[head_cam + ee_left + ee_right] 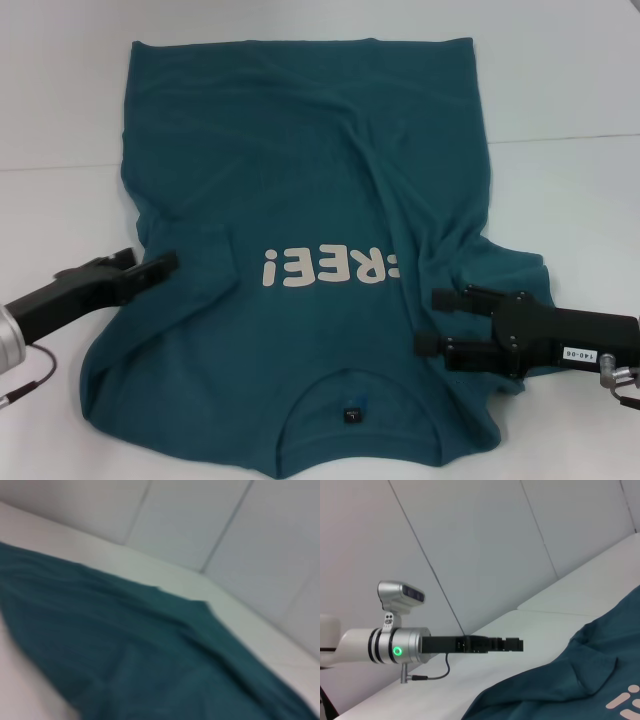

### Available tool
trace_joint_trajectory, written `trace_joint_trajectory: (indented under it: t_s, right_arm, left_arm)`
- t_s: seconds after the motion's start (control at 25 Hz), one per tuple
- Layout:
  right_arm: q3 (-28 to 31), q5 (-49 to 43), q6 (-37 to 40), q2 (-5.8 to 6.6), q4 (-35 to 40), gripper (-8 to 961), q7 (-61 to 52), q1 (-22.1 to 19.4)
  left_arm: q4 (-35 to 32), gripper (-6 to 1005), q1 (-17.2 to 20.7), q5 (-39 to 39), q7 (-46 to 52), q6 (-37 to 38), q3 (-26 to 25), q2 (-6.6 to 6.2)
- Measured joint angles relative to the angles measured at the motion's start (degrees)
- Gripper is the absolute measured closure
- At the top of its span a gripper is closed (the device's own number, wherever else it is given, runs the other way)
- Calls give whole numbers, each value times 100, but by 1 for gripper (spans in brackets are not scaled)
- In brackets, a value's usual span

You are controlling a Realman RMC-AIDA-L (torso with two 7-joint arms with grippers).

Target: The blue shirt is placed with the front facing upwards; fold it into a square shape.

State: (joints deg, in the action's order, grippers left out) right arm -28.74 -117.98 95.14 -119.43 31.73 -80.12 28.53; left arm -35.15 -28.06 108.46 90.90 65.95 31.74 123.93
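You have the blue shirt [300, 230] spread on the white table [570, 90], front up, with its collar and dark neck label [351, 413] at the near edge and the hem at the far side. The cream lettering [325, 268] reads upside down from the head camera. Wrinkles run diagonally across the cloth, and the sleeve on your right side is bunched under the arm there. Your left gripper [160, 265] sits at the shirt's left edge near the sleeve, its fingers opening, tip over the fabric. Your right gripper [432, 320] hovers over the right sleeve with its two fingers spread apart, one above the other, holding nothing.
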Motion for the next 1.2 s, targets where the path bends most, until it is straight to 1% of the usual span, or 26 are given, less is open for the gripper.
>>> trace_joint_trajectory:
  t_s: [0.12,0.32,0.52,0.76,0.96,1.2]
  right_arm:
    - [0,1,-7,1,2,117,-89,1]
    - [0,12,-1,1,5,118,-127,-7]
    - [0,15,-11,1,9,120,-130,-13]
    - [0,19,-14,0,9,122,-132,-14]
    - [0,22,-14,1,10,124,-133,-9]
    - [0,22,-9,1,14,126,-125,-27]
  left_arm:
    - [39,200,18,53,-171,-357,27,0]
    - [138,201,29,138,-352,-759,72,0]
    - [205,202,17,275,-406,-796,104,0]
    - [249,203,21,301,-368,-755,324,7]
    - [281,204,-7,351,-361,-754,359,8]
    - [265,322,-12,326,-355,-773,359,15]
